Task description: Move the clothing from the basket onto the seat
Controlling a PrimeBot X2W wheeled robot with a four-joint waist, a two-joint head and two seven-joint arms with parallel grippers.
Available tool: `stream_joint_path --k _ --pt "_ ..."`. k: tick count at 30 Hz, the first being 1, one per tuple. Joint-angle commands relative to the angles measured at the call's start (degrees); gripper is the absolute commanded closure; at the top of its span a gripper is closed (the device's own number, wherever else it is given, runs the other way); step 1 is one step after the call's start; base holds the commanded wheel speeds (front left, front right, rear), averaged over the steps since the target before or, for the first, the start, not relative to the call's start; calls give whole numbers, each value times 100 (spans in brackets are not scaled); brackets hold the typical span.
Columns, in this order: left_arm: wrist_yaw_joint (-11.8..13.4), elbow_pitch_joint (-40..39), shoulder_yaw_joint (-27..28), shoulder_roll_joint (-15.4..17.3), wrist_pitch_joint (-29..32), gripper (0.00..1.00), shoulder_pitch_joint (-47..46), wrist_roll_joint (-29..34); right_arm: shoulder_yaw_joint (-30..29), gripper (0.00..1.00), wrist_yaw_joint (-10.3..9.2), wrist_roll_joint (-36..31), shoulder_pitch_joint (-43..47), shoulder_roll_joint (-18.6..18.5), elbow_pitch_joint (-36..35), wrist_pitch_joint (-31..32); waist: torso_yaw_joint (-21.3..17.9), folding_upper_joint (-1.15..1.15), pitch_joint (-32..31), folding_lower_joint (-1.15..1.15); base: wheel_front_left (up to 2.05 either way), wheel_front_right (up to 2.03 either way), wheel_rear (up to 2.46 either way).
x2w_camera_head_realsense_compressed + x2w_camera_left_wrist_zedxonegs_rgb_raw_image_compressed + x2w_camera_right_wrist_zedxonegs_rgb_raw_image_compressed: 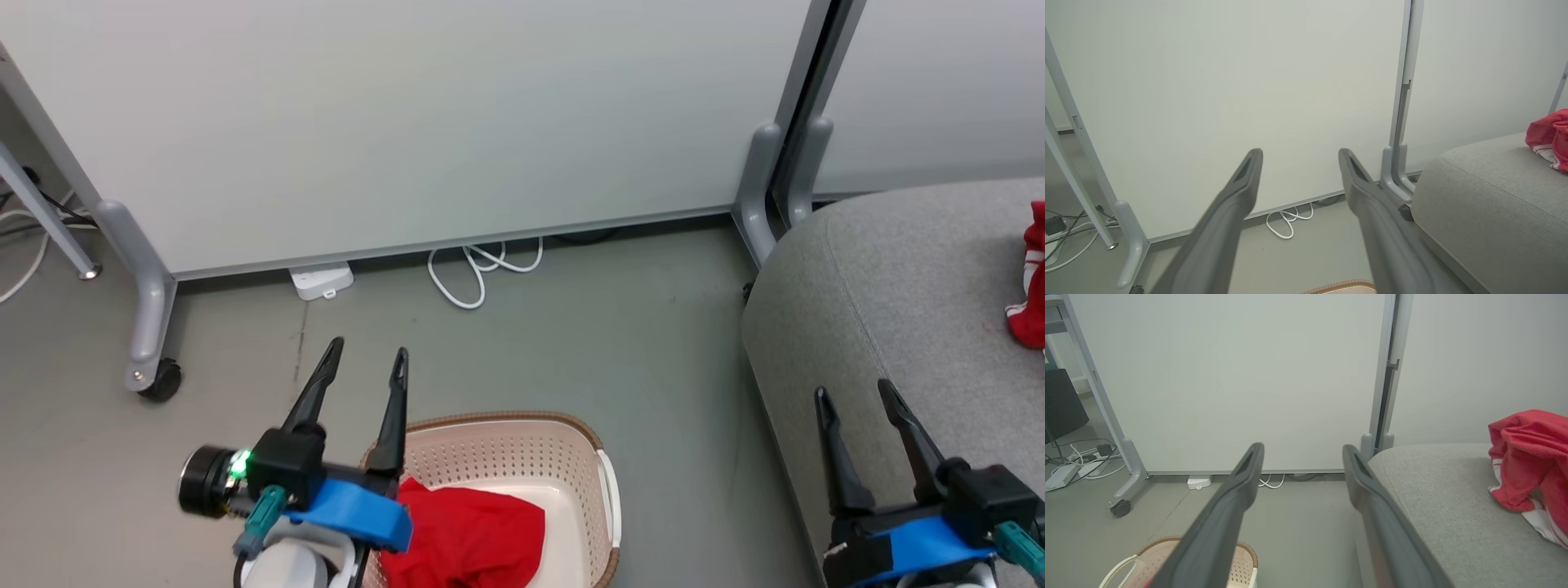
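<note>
A red garment lies in the cream basket on the floor at the bottom middle of the head view. My left gripper hovers open over the basket's left rim with nothing between its fingers. Another piece of red clothing with white trim rests on the grey seat at the right edge; it is also seen as the garment in the right wrist view and the garment in the left wrist view. My right gripper stands open and empty over the seat's front corner.
White partition panels on grey wheeled legs stand behind the basket. A white cable loop and a white power block lie at the panel's foot. Bare grey floor separates basket and seat.
</note>
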Motion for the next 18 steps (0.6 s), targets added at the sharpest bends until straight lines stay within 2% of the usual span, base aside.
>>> stream_joint_path --k 1,4,18 --pt "-39 64 -50 31 -13 0 -161 45 26 0 1 50 -118 -23 -21 0 -59 0 94 0 0 0 0" --pt "-45 310 -283 118 -14 0 -484 73 95 0 1 68 -286 -42 -50 1 -163 0 315 0 0 0 0" --pt "-34 2041 -2177 721 -14 0 -2282 -307 290 0 1 245 -1253 -78 -283 1 -681 0 1767 0 0 0 0"
